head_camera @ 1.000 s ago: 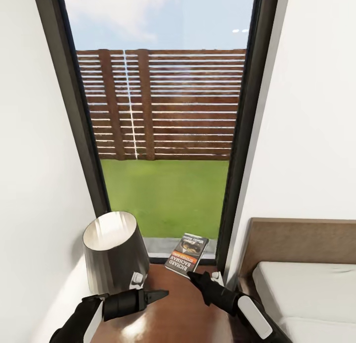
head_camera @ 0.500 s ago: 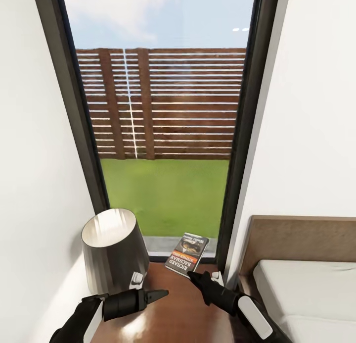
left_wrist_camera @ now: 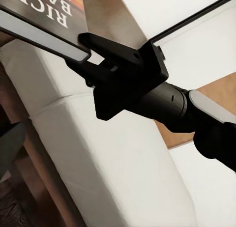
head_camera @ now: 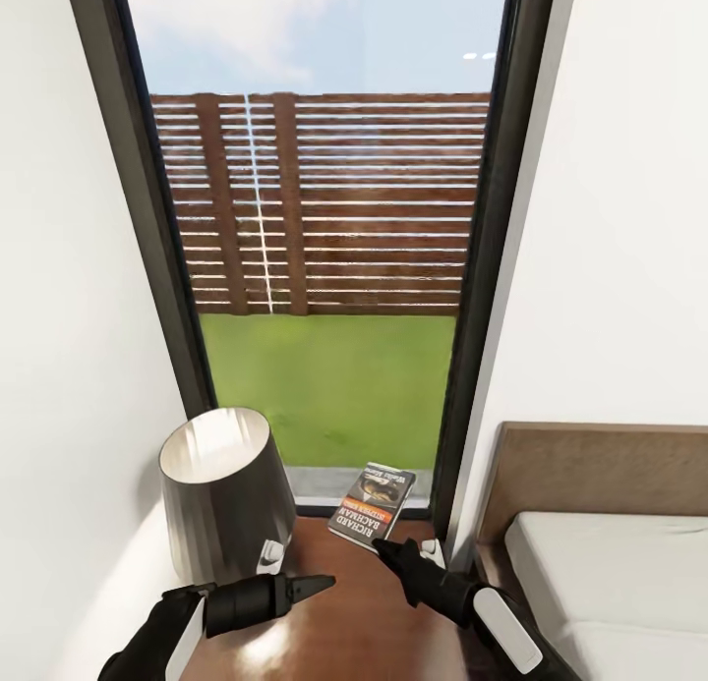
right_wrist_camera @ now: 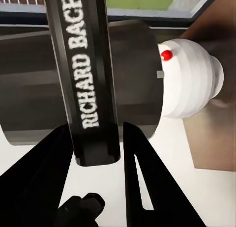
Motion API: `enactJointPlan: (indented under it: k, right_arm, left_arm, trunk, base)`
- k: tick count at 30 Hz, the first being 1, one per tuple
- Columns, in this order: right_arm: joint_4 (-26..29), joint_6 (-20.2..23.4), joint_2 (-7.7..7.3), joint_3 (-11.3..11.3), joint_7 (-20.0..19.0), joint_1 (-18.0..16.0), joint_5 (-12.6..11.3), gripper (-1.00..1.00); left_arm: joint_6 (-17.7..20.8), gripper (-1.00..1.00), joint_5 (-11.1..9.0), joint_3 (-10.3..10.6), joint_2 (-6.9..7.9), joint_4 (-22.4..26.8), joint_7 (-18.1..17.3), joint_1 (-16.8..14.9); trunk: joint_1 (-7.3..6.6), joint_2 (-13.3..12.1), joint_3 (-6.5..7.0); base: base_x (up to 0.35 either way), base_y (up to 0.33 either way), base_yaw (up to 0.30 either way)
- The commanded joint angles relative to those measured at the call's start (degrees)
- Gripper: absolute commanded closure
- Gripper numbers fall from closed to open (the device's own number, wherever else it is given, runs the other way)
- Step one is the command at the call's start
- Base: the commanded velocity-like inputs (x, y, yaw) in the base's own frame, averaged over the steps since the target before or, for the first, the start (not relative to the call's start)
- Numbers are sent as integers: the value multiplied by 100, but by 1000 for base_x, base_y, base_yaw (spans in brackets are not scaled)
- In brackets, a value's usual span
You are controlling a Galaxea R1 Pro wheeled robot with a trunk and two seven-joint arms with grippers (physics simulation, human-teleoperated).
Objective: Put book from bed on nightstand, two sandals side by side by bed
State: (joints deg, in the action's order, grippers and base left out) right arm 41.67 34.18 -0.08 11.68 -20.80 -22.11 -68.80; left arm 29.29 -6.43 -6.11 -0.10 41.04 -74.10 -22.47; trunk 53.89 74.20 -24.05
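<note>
The right pincer (head_camera: 379, 543) is clamped on the book's (head_camera: 373, 504) near edge, holding it tilted over the nightstand (head_camera: 364, 622) for placing, right of the lamp (head_camera: 224, 494); the left pincer (head_camera: 320, 585) hovers closed.

bed (head_camera: 600, 563) cut off at picture's edge, nightstand (head_camera: 354, 612) partly hidden behind both arms, lamp (head_camera: 226, 494) base hidden

Both arms reach forward low in the head view. The right gripper (head_camera: 379, 544) angles up and to the left, its two dark fingers (right_wrist_camera: 140, 180) closed on the lower edge of the book (head_camera: 372, 504), which stands tilted above them. The left gripper (head_camera: 320, 585) points across toward the right arm, fingers together in a narrow tip, holding nothing, level and apart from the right gripper.
</note>
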Motion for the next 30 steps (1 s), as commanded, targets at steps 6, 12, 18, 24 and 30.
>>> enactJointPlan:
  k: [6, 12, 18, 24, 30]
  right_arm:
    - [-1, 30, 5, 1, -5, -4, -18, 100]
    - [-28, 49, 8, -6, 26, -4, -20, 100]
    - [-136, 80, 8, -7, 32, -4, -20, 100]
    - [-444, 88, 8, 0, 35, -4, -19, 100]
    - [-481, 87, 8, 1, 31, -4, -17, 100]
  left_arm:
    - [60, -100, -15, -4, 1, -2, -17, -3]
    - [60, -100, -16, -4, 1, -1, -17, -3]
    - [60, -100, -16, -4, 1, -1, -17, -3]
    - [60, -100, -16, -7, 1, -1, -17, -3]
    - [60, -100, -16, -11, 1, -1, -17, -3]
  trunk:
    - [132, 246, -114]
    - [264, 486, -222]
    - [396, 727, -330]
    - [528, 968, -438]
    - [659, 1208, -545]
  base:
    - [0, 0, 0]
    - [0, 0, 0]
    - [0, 0, 0]
    - [0, 0, 0]
    - [0, 0, 0]
